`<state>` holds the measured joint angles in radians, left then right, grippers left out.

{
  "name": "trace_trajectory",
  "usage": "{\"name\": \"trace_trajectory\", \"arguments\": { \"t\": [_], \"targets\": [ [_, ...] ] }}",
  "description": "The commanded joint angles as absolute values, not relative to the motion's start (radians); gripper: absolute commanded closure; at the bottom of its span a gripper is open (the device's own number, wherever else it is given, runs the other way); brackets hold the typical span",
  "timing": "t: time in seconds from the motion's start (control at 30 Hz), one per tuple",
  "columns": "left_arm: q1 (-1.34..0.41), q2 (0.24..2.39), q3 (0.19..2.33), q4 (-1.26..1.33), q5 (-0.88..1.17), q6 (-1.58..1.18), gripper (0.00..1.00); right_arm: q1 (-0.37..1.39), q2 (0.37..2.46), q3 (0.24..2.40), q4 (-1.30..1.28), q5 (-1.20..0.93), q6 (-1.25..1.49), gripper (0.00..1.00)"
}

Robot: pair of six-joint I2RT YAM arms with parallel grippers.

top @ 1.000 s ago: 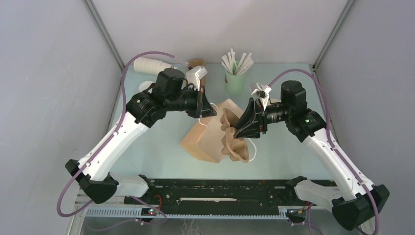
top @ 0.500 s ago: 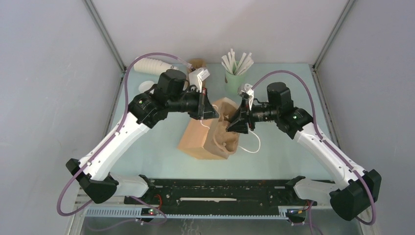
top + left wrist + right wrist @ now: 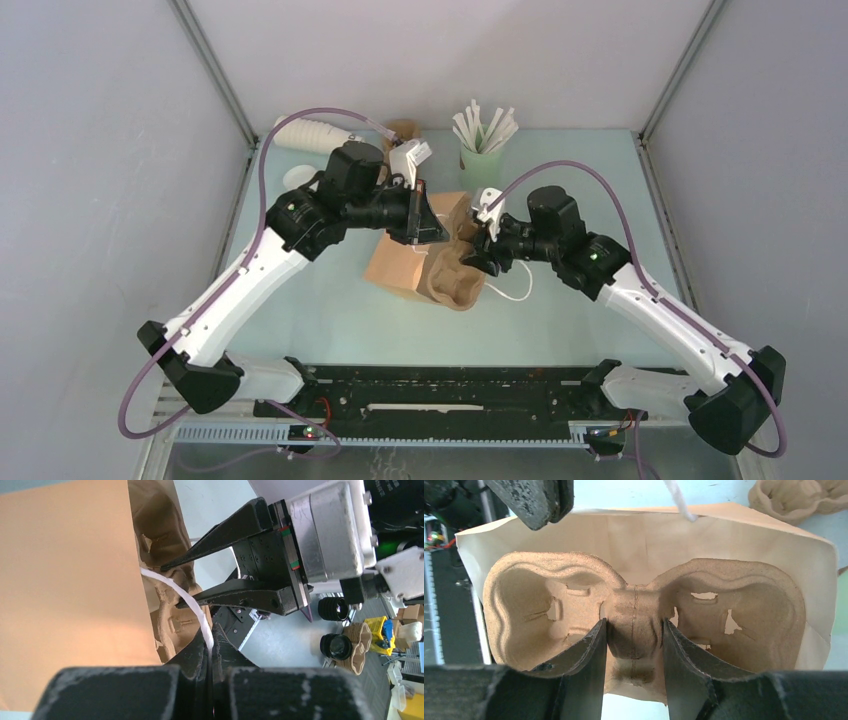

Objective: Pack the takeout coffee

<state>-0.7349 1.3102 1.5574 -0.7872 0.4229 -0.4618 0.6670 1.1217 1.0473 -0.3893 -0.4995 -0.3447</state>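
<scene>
A brown paper bag (image 3: 395,270) lies on its side mid-table, its mouth toward the right arm. My left gripper (image 3: 425,225) is shut on the bag's white string handle (image 3: 172,590), holding the top edge up. The right gripper (image 3: 478,255) is shut on the middle ridge of a brown pulp cup carrier (image 3: 634,615), which sits partly inside the bag's mouth (image 3: 644,530). In the left wrist view the right gripper (image 3: 170,586) grips the carrier (image 3: 170,625) beside the bag wall (image 3: 65,580). The takeout coffee is hidden from view.
A pale green cup of white sticks (image 3: 481,160) stands at the back. A stack of white cups (image 3: 310,133) lies at the back left, with spare pulp carriers (image 3: 400,130) beside it. A small white object (image 3: 296,177) peeks from behind the left arm. A black rail (image 3: 440,390) runs along the front edge.
The right gripper has moved left and down with the carrier, pushing it from outside the bag into its mouth. The bag slid slightly left. The left gripper has barely moved.
</scene>
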Motion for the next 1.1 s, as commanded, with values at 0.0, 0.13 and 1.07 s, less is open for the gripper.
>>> {"name": "trace_trajectory", "arguments": {
  "t": [0.0,0.13,1.07],
  "targets": [
    [-0.742,1.316,1.590,-0.758,0.449,-0.456,1.00,0.712,1.099,1.047,-0.373,-0.385,-0.440,0.77],
    [-0.741,1.323,1.595,-0.760,0.450,-0.455,1.00,0.737,1.096,1.047,-0.362,-0.367,-0.449,0.77],
    [-0.765,1.305,1.507,-0.527,0.557,-0.621,1.00,0.733,1.090,1.012,-0.288,-0.469,-0.429,0.77]
  ]
}}
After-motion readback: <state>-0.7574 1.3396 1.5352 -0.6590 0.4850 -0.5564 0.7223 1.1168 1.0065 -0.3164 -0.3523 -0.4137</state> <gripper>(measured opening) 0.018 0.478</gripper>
